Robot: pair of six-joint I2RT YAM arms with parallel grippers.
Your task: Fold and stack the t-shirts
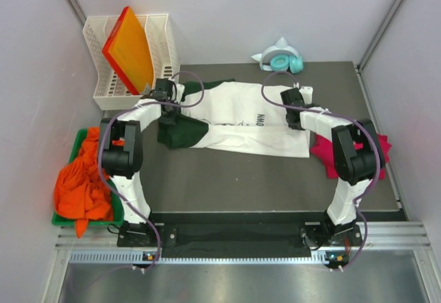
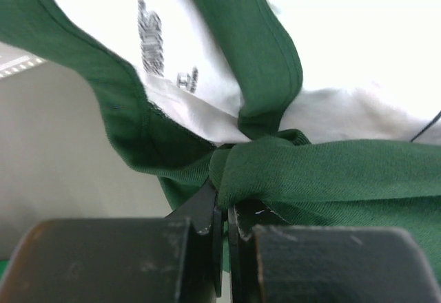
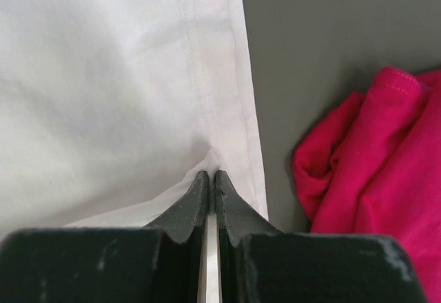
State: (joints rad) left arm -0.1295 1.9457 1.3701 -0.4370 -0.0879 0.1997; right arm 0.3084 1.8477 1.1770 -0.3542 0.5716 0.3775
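A white t-shirt (image 1: 241,120) with dark green sleeves lies spread across the dark table (image 1: 241,179). My left gripper (image 1: 169,115) is at the shirt's left end, shut on the green sleeve. In the left wrist view the bunched green sleeve (image 2: 331,172) is pinched between the closed fingers of the left gripper (image 2: 224,203), with the white body (image 2: 344,41) beyond. My right gripper (image 1: 298,120) is at the shirt's right edge. In the right wrist view the right gripper (image 3: 211,178) is shut on the white hem (image 3: 227,110). A crumpled pink t-shirt (image 3: 372,151) lies just right of it.
The pink t-shirt (image 1: 324,153) sits at the table's right edge under the right arm. A green bin (image 1: 77,144) with orange shirts (image 1: 83,179) stands at the left. A white rack (image 1: 165,41) holding an orange folder (image 1: 127,48) and teal headphones (image 1: 284,62) are at the back.
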